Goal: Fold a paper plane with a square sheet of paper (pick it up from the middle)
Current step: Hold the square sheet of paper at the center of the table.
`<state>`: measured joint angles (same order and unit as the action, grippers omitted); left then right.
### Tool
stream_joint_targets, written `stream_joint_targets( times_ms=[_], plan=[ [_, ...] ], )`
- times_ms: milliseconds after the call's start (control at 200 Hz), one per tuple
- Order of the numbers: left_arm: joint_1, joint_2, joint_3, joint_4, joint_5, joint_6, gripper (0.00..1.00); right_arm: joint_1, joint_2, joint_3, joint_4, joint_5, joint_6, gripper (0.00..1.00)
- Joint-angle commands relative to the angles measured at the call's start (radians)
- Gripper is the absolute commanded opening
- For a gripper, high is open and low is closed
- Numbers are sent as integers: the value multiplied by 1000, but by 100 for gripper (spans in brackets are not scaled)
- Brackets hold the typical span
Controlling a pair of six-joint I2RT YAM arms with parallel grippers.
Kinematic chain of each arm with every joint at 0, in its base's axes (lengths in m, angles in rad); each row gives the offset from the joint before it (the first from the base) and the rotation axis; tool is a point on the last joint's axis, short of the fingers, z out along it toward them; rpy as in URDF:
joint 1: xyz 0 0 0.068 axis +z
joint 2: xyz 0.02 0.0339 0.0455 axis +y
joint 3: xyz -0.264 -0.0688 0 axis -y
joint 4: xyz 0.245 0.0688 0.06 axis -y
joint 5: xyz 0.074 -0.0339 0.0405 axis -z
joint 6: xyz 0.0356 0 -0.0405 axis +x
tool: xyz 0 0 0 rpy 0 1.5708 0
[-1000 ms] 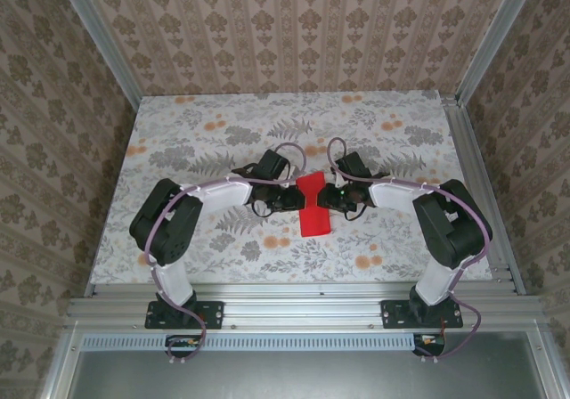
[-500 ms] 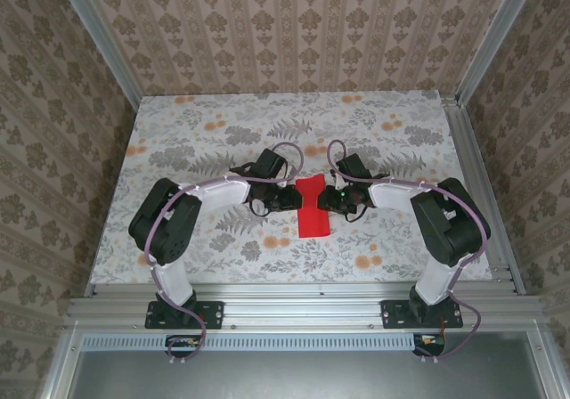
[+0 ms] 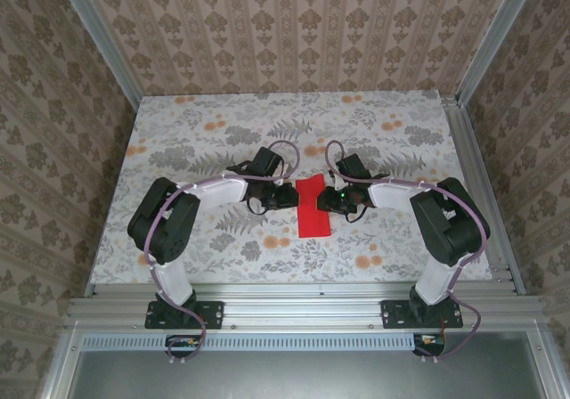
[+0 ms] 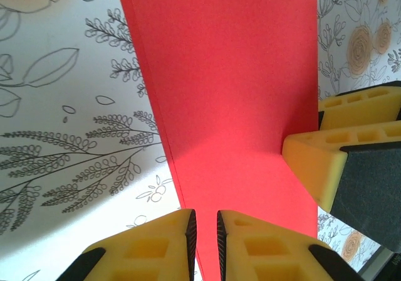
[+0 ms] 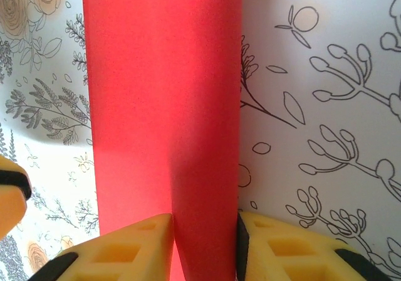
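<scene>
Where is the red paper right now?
In the top view, the red paper sits near the middle of the table, with the left claw on its left edge and the right claw on its right edge.

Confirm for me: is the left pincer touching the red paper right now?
Touching. In the left wrist view the left pincer is nearly closed, and the red paper runs down into the thin slit between its yellow fingers.
</scene>
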<state>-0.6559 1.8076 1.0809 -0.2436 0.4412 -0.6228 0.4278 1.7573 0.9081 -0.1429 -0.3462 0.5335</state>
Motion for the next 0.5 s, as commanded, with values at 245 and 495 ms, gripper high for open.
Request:
stream_joint_targets(
  times_ms=[245,495],
  plan=[
    [21,-46,21,-29,2,31,20,7,29,19,-83,27,-44,36],
    [21,-44,19,-13,8,18,20,9,33,27,-99,42,-46,37]
  ],
)
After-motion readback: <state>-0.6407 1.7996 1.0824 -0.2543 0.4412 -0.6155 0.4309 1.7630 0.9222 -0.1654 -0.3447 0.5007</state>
